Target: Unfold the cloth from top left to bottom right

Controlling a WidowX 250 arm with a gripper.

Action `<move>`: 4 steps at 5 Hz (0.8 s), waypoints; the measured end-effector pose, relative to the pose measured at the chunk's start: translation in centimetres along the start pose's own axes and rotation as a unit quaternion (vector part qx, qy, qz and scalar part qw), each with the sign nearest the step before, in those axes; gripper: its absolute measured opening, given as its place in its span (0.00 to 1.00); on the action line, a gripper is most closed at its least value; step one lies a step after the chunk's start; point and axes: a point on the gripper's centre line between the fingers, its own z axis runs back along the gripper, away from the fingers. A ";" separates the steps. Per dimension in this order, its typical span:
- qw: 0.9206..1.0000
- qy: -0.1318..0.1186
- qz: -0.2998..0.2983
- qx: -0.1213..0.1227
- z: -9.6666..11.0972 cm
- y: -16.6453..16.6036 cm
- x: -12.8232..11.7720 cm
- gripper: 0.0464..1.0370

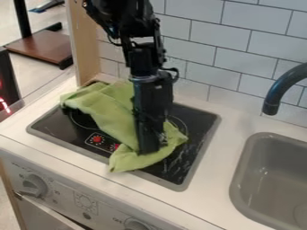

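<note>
Across the glossy black stovetop [198,120], the soft green cloth [111,110] lies in a rumpled, slanting band, bunched at both sides of the upright gripper [152,149]; whether that is clamped or apart, I cannot tell.

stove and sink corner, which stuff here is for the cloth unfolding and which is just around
Part of the job:
green cloth, bunched and rumpled
gripper, down at the cloth's near part
black stove top, under the cloth

Just around:
grey sink
dark faucet
front-panel knob
tiled wall
</note>
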 end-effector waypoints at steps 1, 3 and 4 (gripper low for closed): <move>1.000 -0.005 0.002 0.011 0.4 0.1 0.0 0.03; 1.000 -0.002 0.015 0.006 0.4 0.0 -0.1 0.47; 1.000 -0.022 0.016 0.011 1.7 0.0 -0.1 0.78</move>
